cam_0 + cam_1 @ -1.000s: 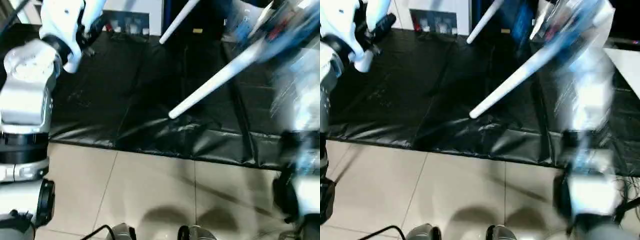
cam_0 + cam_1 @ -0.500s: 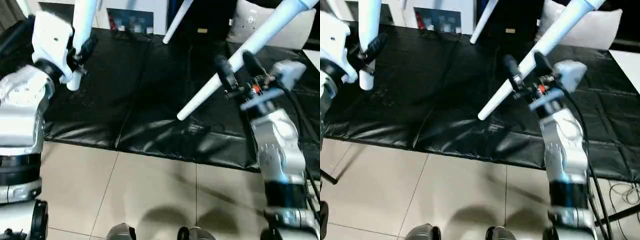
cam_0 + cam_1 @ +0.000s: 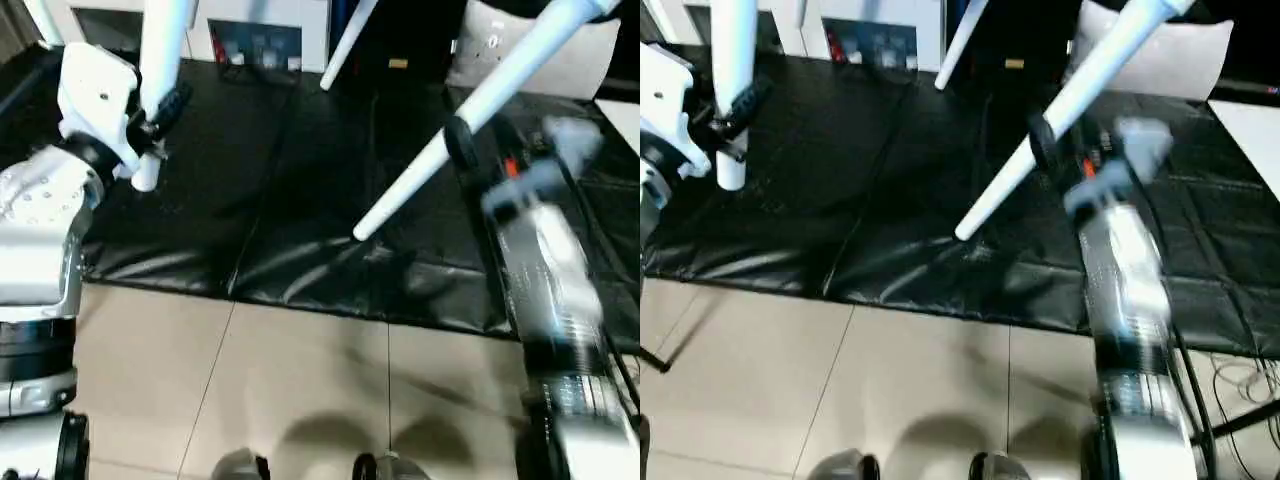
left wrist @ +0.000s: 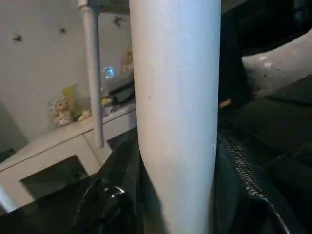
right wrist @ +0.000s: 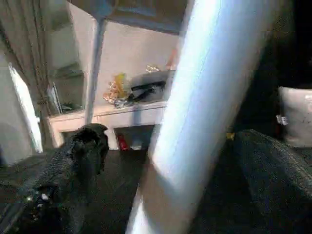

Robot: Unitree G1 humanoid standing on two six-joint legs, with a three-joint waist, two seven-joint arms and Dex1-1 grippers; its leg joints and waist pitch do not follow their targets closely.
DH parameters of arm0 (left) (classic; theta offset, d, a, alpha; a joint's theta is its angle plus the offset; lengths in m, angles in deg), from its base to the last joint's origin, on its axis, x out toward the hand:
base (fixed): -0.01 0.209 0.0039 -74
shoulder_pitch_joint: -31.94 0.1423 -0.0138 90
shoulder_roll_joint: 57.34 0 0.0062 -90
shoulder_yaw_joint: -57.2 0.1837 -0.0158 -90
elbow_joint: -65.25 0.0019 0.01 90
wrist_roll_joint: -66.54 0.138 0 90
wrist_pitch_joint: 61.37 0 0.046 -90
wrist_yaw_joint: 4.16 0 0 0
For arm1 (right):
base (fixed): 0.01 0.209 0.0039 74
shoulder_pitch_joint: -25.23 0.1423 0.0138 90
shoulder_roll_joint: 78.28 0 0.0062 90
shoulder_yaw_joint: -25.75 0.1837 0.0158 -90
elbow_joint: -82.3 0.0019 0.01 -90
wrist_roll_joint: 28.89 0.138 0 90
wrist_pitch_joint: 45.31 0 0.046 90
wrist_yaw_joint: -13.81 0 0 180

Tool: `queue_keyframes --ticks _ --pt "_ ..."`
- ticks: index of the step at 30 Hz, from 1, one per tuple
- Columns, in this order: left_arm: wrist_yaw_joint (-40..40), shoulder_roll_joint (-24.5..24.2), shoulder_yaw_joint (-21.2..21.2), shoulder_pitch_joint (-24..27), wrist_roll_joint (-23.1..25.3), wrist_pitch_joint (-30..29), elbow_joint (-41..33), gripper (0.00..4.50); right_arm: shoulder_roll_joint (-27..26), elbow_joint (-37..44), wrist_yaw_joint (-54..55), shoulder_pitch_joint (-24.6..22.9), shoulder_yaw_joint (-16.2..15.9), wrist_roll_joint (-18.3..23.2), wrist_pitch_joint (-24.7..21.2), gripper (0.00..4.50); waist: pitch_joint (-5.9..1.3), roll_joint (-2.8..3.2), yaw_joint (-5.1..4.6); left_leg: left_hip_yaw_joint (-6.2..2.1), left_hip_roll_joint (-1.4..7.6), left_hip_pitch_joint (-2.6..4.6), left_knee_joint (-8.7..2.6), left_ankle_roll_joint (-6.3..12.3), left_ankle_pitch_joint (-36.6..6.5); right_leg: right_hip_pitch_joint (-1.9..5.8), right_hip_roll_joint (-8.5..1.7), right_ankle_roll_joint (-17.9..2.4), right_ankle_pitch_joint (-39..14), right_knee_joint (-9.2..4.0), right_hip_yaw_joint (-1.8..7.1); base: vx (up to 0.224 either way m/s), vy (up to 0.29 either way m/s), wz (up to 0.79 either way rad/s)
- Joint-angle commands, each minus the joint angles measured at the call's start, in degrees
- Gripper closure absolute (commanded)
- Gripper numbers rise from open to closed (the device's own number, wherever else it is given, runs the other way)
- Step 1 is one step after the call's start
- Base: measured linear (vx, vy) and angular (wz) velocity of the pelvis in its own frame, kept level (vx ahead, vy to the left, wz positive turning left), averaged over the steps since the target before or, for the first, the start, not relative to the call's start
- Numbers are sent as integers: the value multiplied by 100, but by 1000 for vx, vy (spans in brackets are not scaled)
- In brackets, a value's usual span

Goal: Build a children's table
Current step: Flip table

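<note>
Left pincer clamped on upright leg, upper left. Right pincer wide around slanted leg, centre; slip risk if lifted unclamped.

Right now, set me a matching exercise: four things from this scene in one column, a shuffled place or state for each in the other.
1. long white plastic tube leg at left claw (leg)
2. long white plastic tube leg at right claw (leg)
3. black crinkled floor mat
4. beige tiled floor

a. slanted
b. nearest the robot
c. upright
d. under both legs

Pairs: 1-c, 2-a, 3-d, 4-b
</note>
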Motion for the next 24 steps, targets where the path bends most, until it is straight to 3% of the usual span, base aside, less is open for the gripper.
queue_keyframes --ticks 1,2,3,6,9,12,13,14,15,19,20,24 --pt "-351 59 304 250 67 68 215 293 35 -217 -393 241 10 124 66 0 -418 39 -30 -110 247 152 -524 -54 -1959 239 -360 -941 -2323 -459 260 0 0 0" --pt "-351 82 280 276 35 91 242 293 41 -272 -483 309 -26 116 65 0 -416 40 -27 -100 249 131 -525 -35 -1836 258 -347 -984 -2141 -442 262 0 0 0" --pt "-343 128 233 366 -15 174 374 293 31 -295 -789 419 -120 168 44 0 -430 -5 -17 -87 253 129 -520 26 -1700 273 -348 -1012 -1974 -421 267 0 0 0" --pt "-325 161 188 463 -27 323 570 293 -21 -48 -1076 399 -223 341 -137 0 -444 6 -5 -74 257 132 -512 137 -1471 288 -345 -1072 -1698 -400 273 0 0 0" --pt "-133 208 238 634 152 767 1130 293 -105 631 -1487 111 -537 592 -382 0 -438 16 19 -66 263 144 -523 237 -1334 286 -323 -1067 -1510 -389 273 0 0 0" --pt "-33 192 312 636 275 927 1332 293 -173 871 -1552 -12 -613 651 -449 0 -445 41 44 -70 284 175 -545 197 -1343 260 -329 -1058 -1480 -394 275 0 0 0" --pt "58 168 359 624 396 1027 1497 293 -250 1150 -1557 -159 -723 696 -542 0 -428 99 49 -76 292 188 -564 135 -1446 239 -312 -1074 -1446 -410 274 0 0 0" --pt "100 163 366 615 439 1069 1563 293 -281 1264 -1566 -222 -773 710 -579 0 -427 85 61 -79 300 199 -572 109 -1512 236 -313 -1064 -1442 -413 272 0 0 0" --pt "217 163 356 584 516 1121 1704 293 -349 1503 -1550 -359 -900 718 -639 0 -427 103 118 -83 307 227 -591 16 -1589 235 -311 -1030 -1318 -405 274 0 0 0" --pt "407 155 334 509 651 1257 1981 292 -493 1843 -1517 -559 -1069 760 -761 0 -440 88 145 -94 308 210 -607 -48 -1493 271 -328 -1113 -984 -365 268 0 0 0" --pt "442 155 327 482 667 1315 2063 292 -516 1884 -1513 -591 -1097 753 -780 0 -437 56 139 -85 301 196 -607 -42 -1462 287 -339 -1132 -981 -367 274 0 0 0" --pt "701 66 396 337 895 1569 2506 292 -664 2097 -1453 -716 -1245 763 -906 0 -447 31 125 -92 293 168 -606 21 -1276 321 -364 -1057 -984 -370 280 0 0 0"
